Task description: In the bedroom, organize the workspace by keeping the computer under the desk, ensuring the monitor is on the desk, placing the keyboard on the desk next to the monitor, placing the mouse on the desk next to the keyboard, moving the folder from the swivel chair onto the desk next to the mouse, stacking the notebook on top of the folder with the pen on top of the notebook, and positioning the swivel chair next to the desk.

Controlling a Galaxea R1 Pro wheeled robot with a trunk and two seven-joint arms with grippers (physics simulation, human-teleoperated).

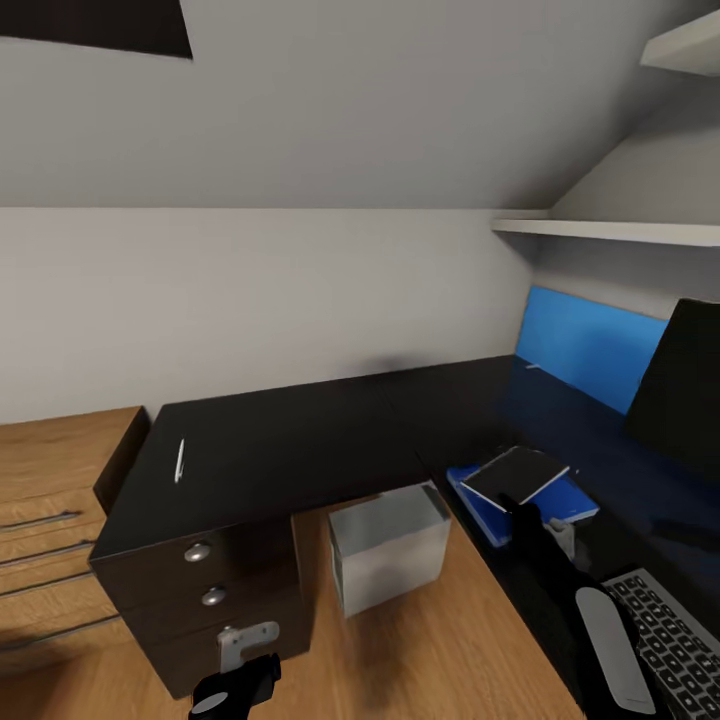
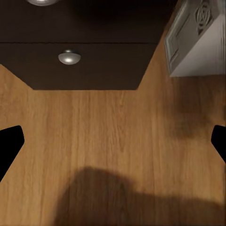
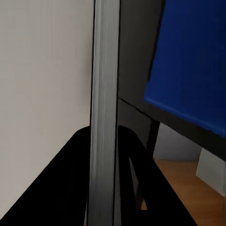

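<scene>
- pen (image 1: 179, 460): thin pale stick on the left wing of the table (image 1: 300, 430), over the drawer unit. Long axis runs roughly front to back. Well apart from the stack on the right wing.
- left gripper (image 1: 236, 690): low, in front of the drawers, over the wooden floor (image 2: 113, 117). Released, fingers spread wide in the left wrist view, nothing between them. This arm looks the nearer one to the pen, which lies up and slightly left of it.
- computer (image 1: 390, 545): pale tower on the floor in the table's inner corner, under its edge. Looks already in place.
- folder (image 1: 480, 510): bright blue, flat on the right wing, just left of the keyboard.
- notebook (image 1: 515, 473): tilted over the folder, mostly within its outline. Cannot tell if it rests on it yet.
- right gripper (image 1: 520, 512): clenched on the notebook's near edge. The right wrist view shows the grey edge of the notebook (image 3: 104, 94) pinched between the dark fingers (image 3: 70, 188), with the folder (image 3: 188, 61) just beyond.
- keyboard (image 1: 670, 640): at the lower right, on the table.
- monitor (image 1: 690, 390): black screen on the table, far right.
- Judgement: the notebook needs lowering flat and releasing. The pen fetch then goes leftward across the table.
</scene>
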